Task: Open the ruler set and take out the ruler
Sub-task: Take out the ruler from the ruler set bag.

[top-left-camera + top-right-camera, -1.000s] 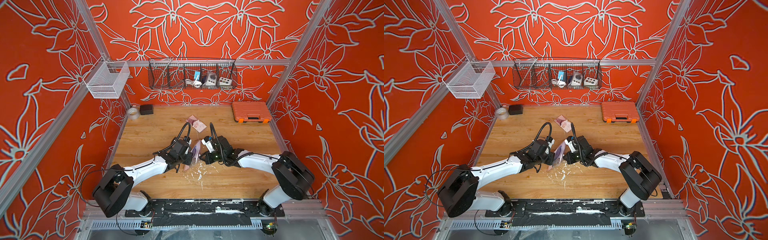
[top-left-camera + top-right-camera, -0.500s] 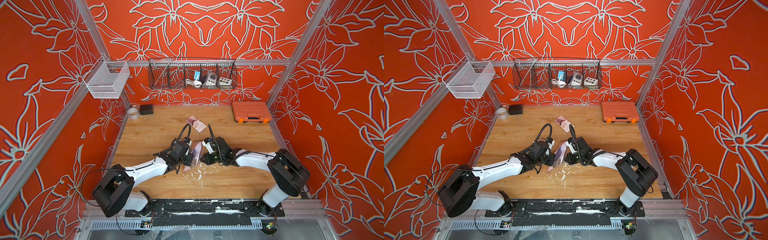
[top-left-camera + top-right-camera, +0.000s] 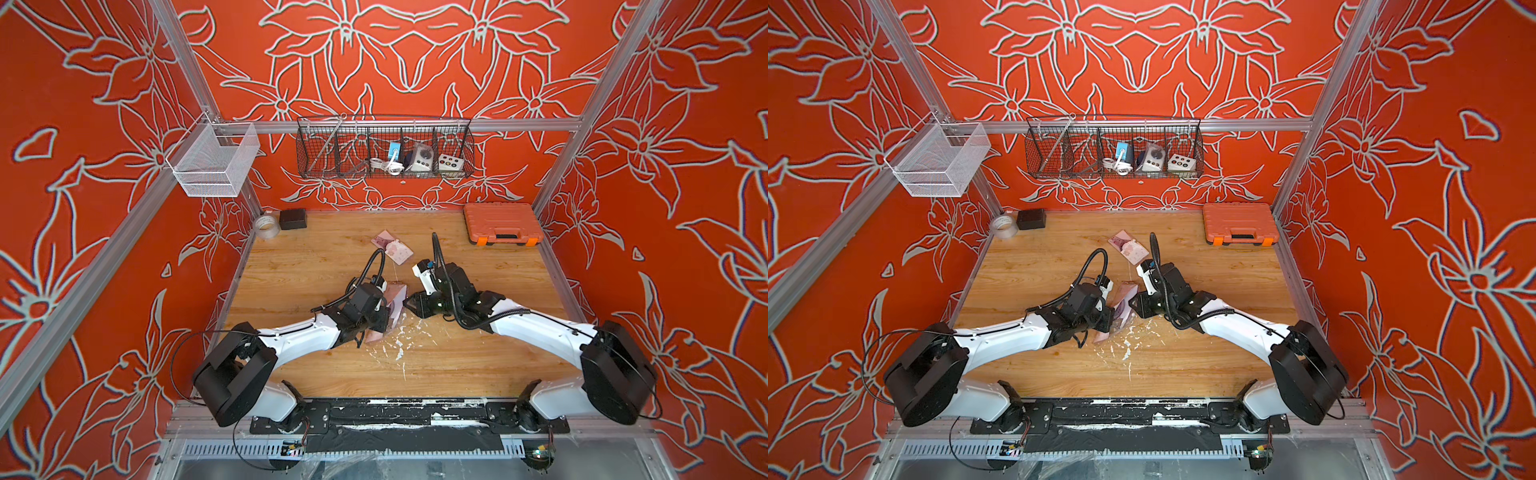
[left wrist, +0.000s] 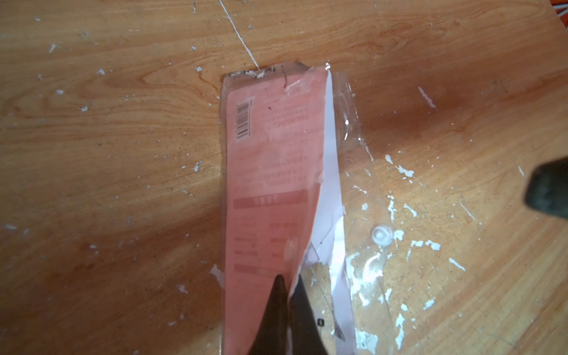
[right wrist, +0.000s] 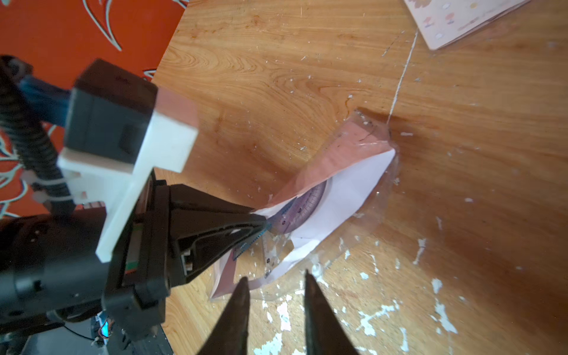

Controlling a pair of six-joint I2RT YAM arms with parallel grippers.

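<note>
The wooden table carried an orange case at its far right corner. Well apart from that case, nearer the robot and to the case's left, the left gripper was clamped tight on the pink card of the ruler set. On the case's side of the set, the right gripper stood slightly parted and empty, just beside the set's open end. A purple protractor showed inside.
</note>
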